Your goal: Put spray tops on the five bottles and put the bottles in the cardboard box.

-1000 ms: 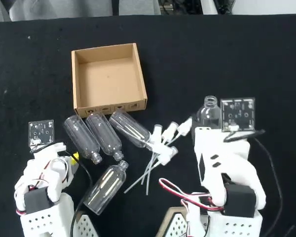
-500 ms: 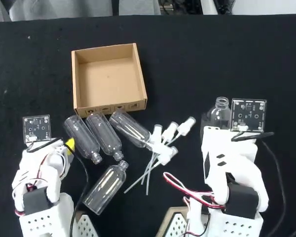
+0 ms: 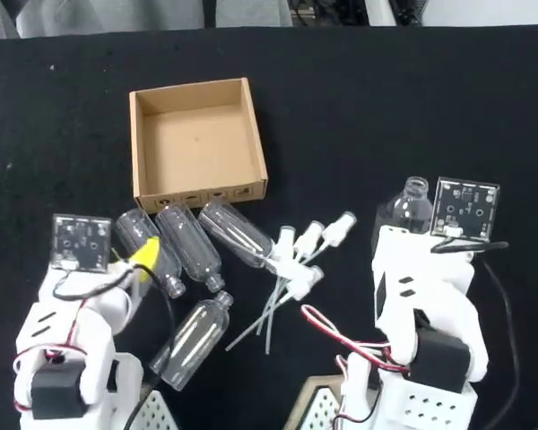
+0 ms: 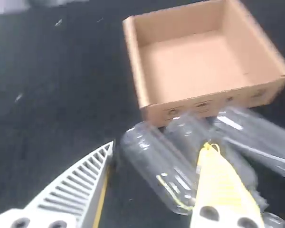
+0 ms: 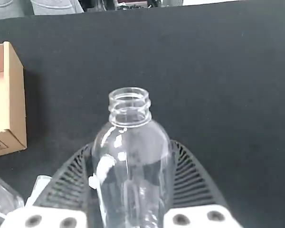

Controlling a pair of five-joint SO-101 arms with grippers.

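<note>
The cardboard box (image 3: pixel 197 143) stands open and empty at the back left. Several clear uncapped bottles lie in front of it: a leftmost one (image 3: pixel 148 251), two beside it (image 3: pixel 190 246) (image 3: pixel 238 235), and one nearer the front (image 3: pixel 188 340). White spray tops (image 3: pixel 305 251) with long tubes lie in a heap in the middle. My left gripper (image 3: pixel 134 260) is open, its white and yellow fingers straddling the leftmost bottle (image 4: pixel 156 171) without touching it. My right gripper (image 5: pixel 131 145) is shut on an upright, uncapped bottle (image 5: pixel 130 156), held above the table at the right (image 3: pixel 408 206).
The black table has free room behind and to the right of the box. A box corner (image 5: pixel 7 95) and one spray top (image 5: pixel 38 185) appear beside the right gripper's held bottle. Both arm bases stand at the front edge.
My right arm has carried its bottle to the right, away from the spray tops. My left gripper has advanced toward the lying bottles and now sits over the leftmost one.
</note>
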